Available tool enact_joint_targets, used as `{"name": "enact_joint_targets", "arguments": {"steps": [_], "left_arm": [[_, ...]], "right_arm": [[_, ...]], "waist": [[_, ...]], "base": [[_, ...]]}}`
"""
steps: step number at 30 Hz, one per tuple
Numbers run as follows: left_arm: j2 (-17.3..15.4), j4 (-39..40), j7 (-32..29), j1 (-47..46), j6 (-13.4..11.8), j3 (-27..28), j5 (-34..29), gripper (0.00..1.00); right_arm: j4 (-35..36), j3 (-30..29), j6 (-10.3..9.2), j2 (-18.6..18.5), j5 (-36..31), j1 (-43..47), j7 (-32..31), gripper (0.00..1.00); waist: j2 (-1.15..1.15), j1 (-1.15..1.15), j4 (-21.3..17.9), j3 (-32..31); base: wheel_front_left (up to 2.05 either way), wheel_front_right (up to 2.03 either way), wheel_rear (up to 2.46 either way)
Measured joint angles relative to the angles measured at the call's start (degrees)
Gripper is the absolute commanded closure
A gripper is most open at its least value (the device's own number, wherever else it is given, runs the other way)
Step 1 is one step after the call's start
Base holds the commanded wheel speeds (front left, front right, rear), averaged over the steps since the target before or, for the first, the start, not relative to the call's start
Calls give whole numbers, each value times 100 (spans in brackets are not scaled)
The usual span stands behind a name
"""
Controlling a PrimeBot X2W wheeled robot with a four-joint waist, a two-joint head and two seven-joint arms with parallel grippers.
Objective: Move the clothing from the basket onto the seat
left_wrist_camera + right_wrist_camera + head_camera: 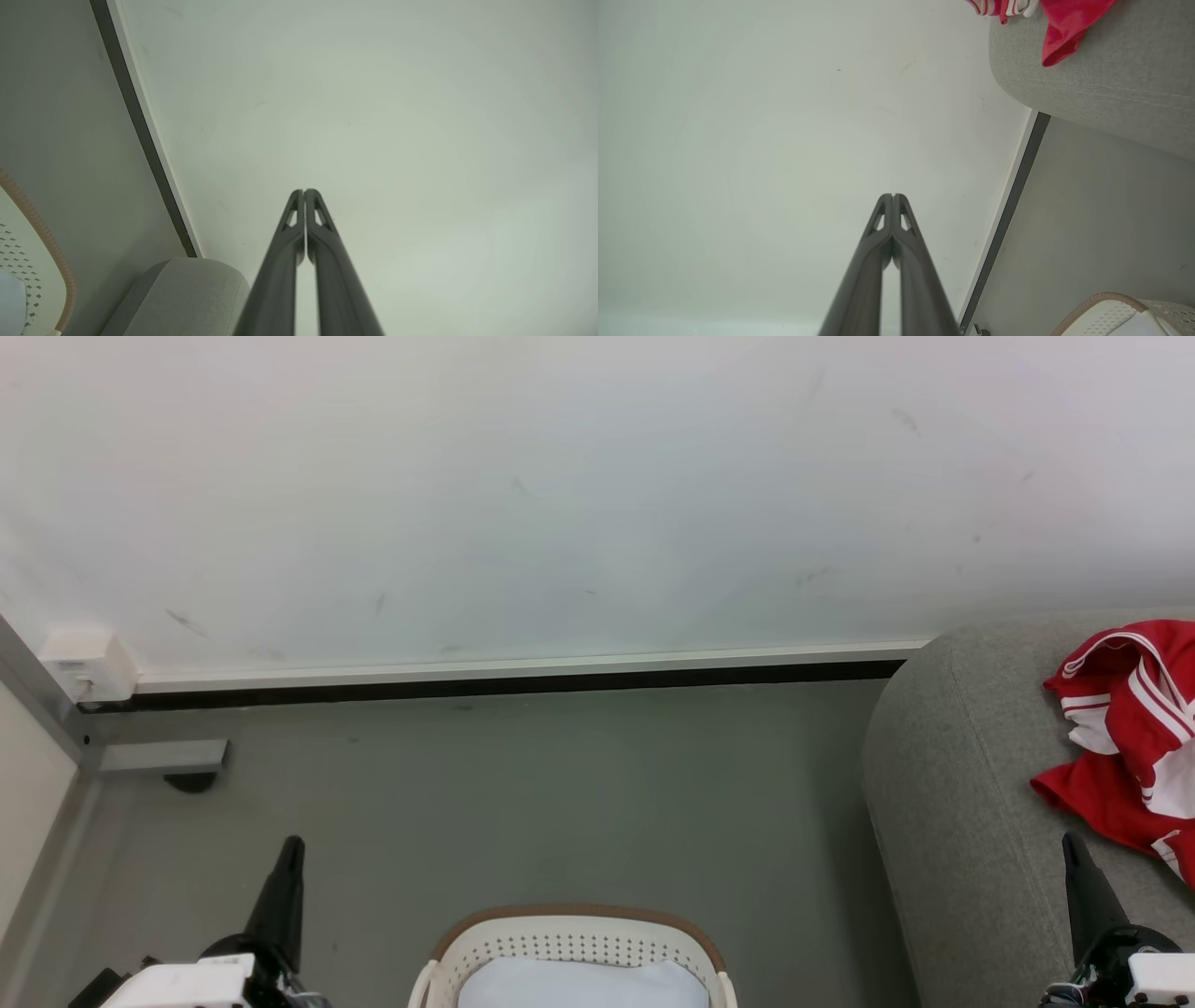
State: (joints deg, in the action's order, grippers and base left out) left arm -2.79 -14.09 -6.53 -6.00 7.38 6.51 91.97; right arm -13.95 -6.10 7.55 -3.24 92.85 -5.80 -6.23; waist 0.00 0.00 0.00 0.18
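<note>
Red clothing with white stripes lies crumpled on the grey seat at the right; its red edge stops short of the seat's rounded side. The cream basket with a brown rim sits on the floor at the bottom centre, a pale white fabric inside it. My left gripper is shut and empty at the lower left, fingertips together. My right gripper is shut and empty beside the clothing, over the seat's front part, fingertips pressed together.
A white wall with a pale and black skirting strip runs behind the grey floor. A white socket box and a grey frame stand at the left corner. The basket's rim shows beside the seat's corner.
</note>
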Motion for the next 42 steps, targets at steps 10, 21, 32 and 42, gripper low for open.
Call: {"name": "enact_joint_targets", "arguments": {"steps": [10, 21, 32, 42], "left_arm": [[0, 0, 1, 0, 0, 0, 0, 100], [0, 0, 1, 0, 0, 0, 0, 100], [0, 0, 1, 0, 0, 0, 0, 100], [0, 0, 1, 0, 0, 0, 0, 100]], "right_arm": [[-1, -5, 0, 3, -1, -1, -1, 100], [-1, -10, 0, 9, -2, -1, -23, 100], [-1, -14, 0, 12, -10, -1, -24, 100], [-1, -19, 0, 14, -10, -1, -24, 100]], "waist": [[0, 0, 0, 0], [0, 0, 0, 0], [0, 0, 0, 0], [0, 0, 0, 0]], "base": [[0, 0, 0], [0, 0, 0], [0, 0, 0], [0, 0, 0]]}}
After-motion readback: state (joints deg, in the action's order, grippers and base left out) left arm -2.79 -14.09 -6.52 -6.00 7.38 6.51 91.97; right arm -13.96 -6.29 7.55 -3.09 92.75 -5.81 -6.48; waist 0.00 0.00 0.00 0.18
